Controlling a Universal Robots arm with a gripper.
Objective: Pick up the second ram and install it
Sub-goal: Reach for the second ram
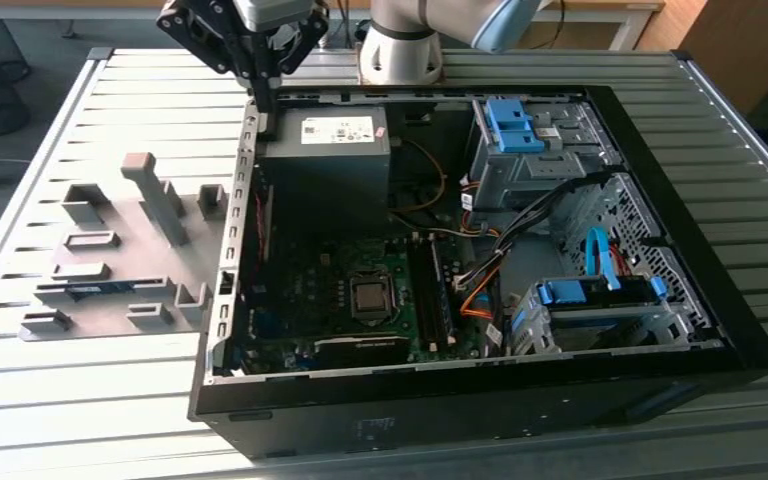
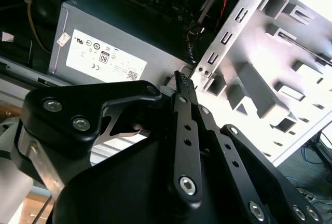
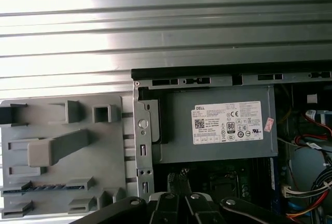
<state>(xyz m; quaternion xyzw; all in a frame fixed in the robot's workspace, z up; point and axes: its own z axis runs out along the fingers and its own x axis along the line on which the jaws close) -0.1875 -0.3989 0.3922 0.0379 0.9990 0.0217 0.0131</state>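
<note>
Tool (image 1: 265, 102) hangs over case (image 1: 491, 405) corner, closed up, empty. Second ram (image 1: 97, 289) lies in grey holder (image 1: 157, 262) on tabletop (image 1: 91, 400), well apart. Pickup wants jaws parted, squared across stick's flat faces, mid-length.

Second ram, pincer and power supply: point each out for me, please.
second ram (image 1: 97, 289): exterior view, middle of the blue board.
pincer (image 1: 265, 128): exterior view, between its fingertips.
power supply (image 1: 320, 185): exterior view, middle of its dark face.
</note>
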